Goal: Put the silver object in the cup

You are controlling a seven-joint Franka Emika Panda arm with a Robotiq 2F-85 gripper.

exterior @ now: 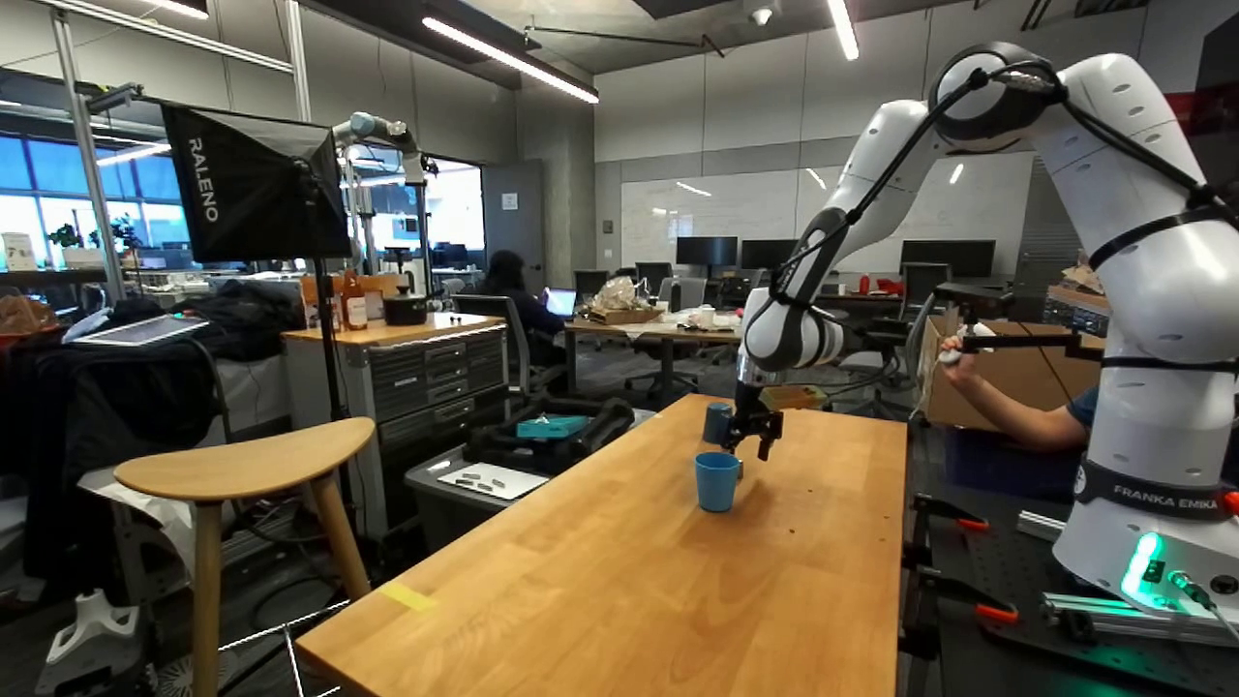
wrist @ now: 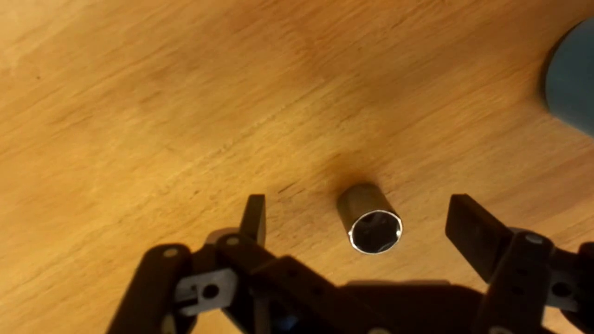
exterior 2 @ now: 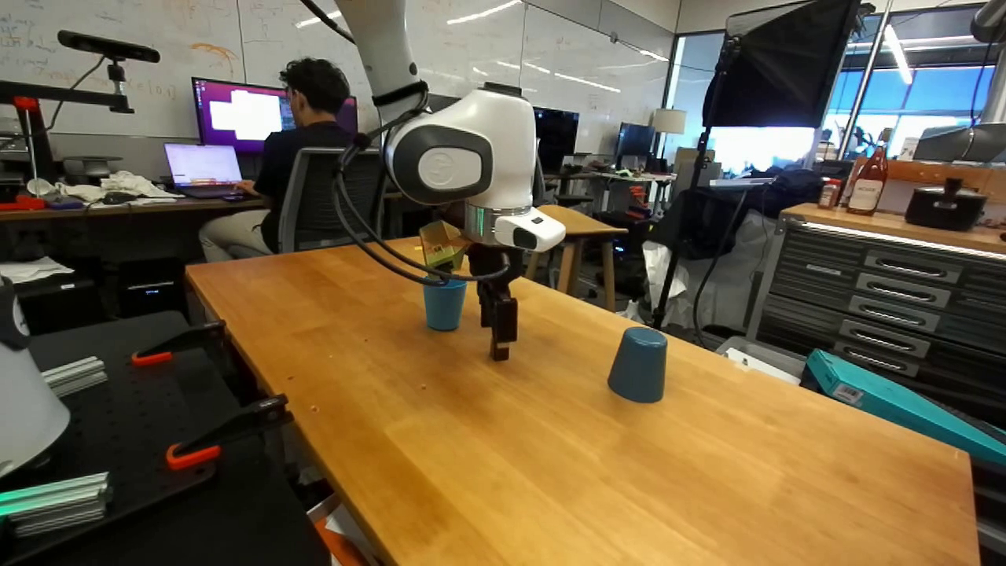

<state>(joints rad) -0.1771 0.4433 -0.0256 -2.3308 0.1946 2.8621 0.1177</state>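
The silver object (wrist: 371, 218) is a small hollow metal cylinder standing on the wooden table. In the wrist view it lies between the two spread fingers of my gripper (wrist: 359, 208), touching neither. A sliver of it shows behind the cup in an exterior view (exterior: 740, 469); it is not visible in the other exterior picture. The bright blue cup (exterior: 717, 482) stands upright, mouth up, close to my gripper (exterior: 751, 447). The cup also shows in an exterior view (exterior 2: 445, 305), beside my gripper (exterior 2: 501, 350), which is low over the table. My gripper is open and empty.
A darker blue cup stands upside down on the table in both exterior views (exterior: 717, 423) (exterior 2: 638, 365). A blue-grey cup (wrist: 573, 79) is cut off at the wrist view's right edge; I cannot tell which one. Black clamps (exterior 2: 228, 432) grip the robot-side table edge.
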